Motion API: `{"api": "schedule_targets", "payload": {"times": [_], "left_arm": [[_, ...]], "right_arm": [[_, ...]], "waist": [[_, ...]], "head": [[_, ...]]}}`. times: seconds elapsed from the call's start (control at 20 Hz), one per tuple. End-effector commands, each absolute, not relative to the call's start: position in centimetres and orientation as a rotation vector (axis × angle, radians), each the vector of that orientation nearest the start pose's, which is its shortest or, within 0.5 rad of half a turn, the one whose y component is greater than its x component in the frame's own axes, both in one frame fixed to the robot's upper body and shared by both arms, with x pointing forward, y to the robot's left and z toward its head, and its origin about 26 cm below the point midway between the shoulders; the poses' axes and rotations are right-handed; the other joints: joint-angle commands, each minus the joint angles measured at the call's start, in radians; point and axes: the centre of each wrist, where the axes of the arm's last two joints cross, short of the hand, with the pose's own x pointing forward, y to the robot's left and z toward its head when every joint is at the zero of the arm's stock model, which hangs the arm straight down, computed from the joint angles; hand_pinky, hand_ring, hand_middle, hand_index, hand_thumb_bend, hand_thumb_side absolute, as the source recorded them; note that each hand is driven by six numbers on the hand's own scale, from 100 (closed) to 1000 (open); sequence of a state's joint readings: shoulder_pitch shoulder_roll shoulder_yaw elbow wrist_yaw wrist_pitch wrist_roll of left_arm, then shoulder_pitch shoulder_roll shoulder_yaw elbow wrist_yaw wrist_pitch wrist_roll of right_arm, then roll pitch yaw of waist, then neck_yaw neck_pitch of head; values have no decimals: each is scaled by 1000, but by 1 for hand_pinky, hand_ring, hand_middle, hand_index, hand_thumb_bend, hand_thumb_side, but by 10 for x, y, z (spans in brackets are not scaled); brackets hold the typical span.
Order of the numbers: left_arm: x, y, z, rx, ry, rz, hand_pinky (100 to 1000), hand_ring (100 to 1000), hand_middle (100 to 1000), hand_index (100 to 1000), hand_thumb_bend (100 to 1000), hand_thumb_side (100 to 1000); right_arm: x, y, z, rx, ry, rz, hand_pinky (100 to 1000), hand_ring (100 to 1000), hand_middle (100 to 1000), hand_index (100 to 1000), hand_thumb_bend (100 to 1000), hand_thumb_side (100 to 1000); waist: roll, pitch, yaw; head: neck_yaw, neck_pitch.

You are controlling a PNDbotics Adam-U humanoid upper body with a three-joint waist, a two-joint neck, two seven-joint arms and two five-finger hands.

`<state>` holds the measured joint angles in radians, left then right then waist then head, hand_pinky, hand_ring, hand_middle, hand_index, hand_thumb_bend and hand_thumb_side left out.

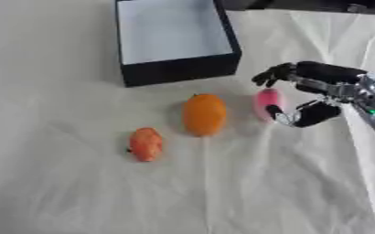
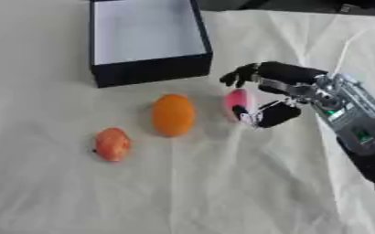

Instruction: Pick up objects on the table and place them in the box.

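Right hand (image 1: pixel 315 93) was curled around the pink object (image 1: pixel 266 103), thumb at its near end; contact looked likely but unclear. Object lay on the cloth (image 1: pixel 222 192), near the box (image 1: pixel 179 71). Advice: close fully before lifting toward the box.

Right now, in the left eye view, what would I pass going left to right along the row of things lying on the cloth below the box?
Small reddish-orange object → larger orange oval object → pink object → the right robot hand, fingers curved around the pink object's right side.
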<state>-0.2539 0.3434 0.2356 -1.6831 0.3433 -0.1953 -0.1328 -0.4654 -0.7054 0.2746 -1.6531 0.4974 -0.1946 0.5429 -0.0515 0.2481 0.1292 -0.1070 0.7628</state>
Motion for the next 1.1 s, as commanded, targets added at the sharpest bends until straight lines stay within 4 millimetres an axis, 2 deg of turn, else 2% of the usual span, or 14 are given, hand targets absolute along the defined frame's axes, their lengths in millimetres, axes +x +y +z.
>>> {"api": "schedule_targets", "payload": {"times": [0.05,0.25,0.45,0.75,0.8,1.0,1.1], "left_arm": [[323,359,145,22,-2207,-93,873,817,783,806,100,652],[323,359,144,18,-2204,-99,874,817,783,806,100,653],[323,359,144,16,-2203,-104,874,818,783,806,100,654],[323,359,144,13,-2205,-108,874,818,781,806,100,653],[323,359,144,12,-2205,-109,874,818,781,806,100,653],[323,358,144,7,-2205,-112,874,818,780,805,100,653],[323,358,144,6,-2206,-111,874,818,780,805,100,652]], "right_arm": [[358,-299,191,-590,-1540,1711,918,800,812,927,100,424],[360,-301,188,-633,-1537,1735,916,804,812,919,100,469],[361,-303,181,-663,-1505,1792,918,812,817,931,205,504],[362,-308,176,-644,-1441,1884,923,818,820,947,280,532],[362,-309,176,-646,-1433,1890,919,819,819,948,321,534],[365,-313,172,-675,-1397,1895,907,800,793,942,389,551],[366,-315,168,-691,-1377,1897,903,795,784,940,395,558]], "waist": [[-6,-27,-1],[-6,-26,-1],[-5,-25,0],[-7,-24,-1],[-7,-24,-1],[-7,-24,0],[-7,-23,1]], "head": [[-3,-3],[-4,-4],[-7,-4],[-10,1],[-10,1],[-12,-2],[-12,-3]]}}
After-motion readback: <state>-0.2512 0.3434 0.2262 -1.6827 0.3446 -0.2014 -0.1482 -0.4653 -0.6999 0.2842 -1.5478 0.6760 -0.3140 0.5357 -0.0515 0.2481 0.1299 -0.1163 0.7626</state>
